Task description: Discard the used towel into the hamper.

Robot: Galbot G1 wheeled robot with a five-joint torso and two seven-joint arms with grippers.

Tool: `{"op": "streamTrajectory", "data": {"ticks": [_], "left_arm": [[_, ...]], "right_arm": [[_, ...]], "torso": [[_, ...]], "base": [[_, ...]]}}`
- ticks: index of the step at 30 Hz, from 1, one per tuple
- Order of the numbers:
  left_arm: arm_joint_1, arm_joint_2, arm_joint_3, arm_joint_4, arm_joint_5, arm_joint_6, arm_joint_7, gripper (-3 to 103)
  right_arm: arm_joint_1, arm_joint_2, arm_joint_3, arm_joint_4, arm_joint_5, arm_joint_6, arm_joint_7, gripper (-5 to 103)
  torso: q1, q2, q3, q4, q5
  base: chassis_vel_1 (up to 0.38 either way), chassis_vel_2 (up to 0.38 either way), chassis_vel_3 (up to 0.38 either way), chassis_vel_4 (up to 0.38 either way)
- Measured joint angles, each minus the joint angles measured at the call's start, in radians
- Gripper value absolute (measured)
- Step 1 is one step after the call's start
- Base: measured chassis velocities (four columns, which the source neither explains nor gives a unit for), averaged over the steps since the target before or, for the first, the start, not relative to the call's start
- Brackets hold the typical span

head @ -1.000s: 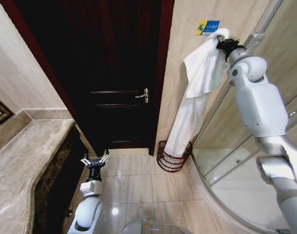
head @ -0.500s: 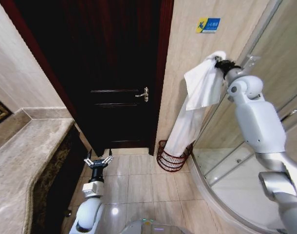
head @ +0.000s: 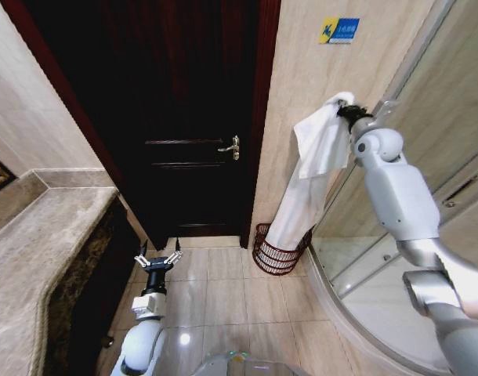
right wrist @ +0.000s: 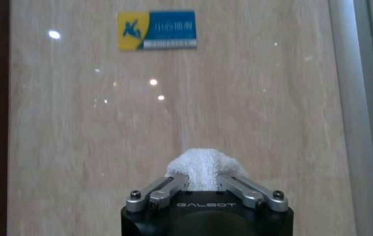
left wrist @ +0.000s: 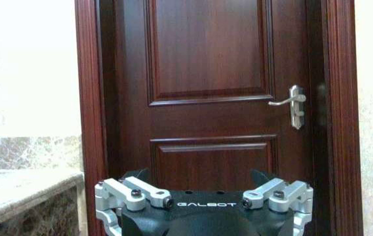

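Head view: the right gripper (head: 342,107) is raised high beside the tiled wall, its jaws clamped on the top of the white towel (head: 313,168). The towel is draped downward, and its lower end is seen inside the hamper (head: 280,251), which is placed on the floor between the door frame and the shower enclosure (head: 396,235). The left gripper (head: 158,259) is held low above the floor tiles, facing the dark wooden door (head: 184,117), with its jaws spread wide and holding nothing.

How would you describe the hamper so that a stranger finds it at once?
Start at the dark wooden door and go right to the beige wall. The hamper stands on the floor there, by the glass shower: a small round reddish-brown wire basket, with the white towel hanging into it.
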Motion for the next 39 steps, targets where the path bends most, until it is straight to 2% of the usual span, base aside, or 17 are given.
{"op": "streamTrajectory", "data": {"ticks": [9, 19, 39], "left_arm": [[-0.004, -0.007, 0.017, 0.010, 0.003, 0.000, 0.001, 100], [0.002, -0.007, 0.017, 0.010, 0.005, 0.000, 0.001, 100], [0.014, -0.003, 0.021, 0.007, 0.004, -0.004, 0.006, 100]], "right_arm": [[-0.011, 0.005, 0.002, -0.037, -0.019, 0.015, -0.018, 6], [-0.017, 0.016, 0.002, -0.048, -0.026, 0.019, -0.023, 6], [-0.016, 0.040, -0.004, -0.076, -0.032, 0.027, -0.029, 6]], "torso": [[-0.027, -0.061, -0.034, 0.0002, -0.0002], [-0.047, -0.104, -0.057, 0.0002, -0.0002], [-0.098, -0.218, -0.120, 0.0003, -0.0002]], "base": [[0.000, 0.000, 0.000, 0.000], [0.000, 0.000, 0.000, 0.000], [0.000, 0.000, 0.000, 0.000]]}}
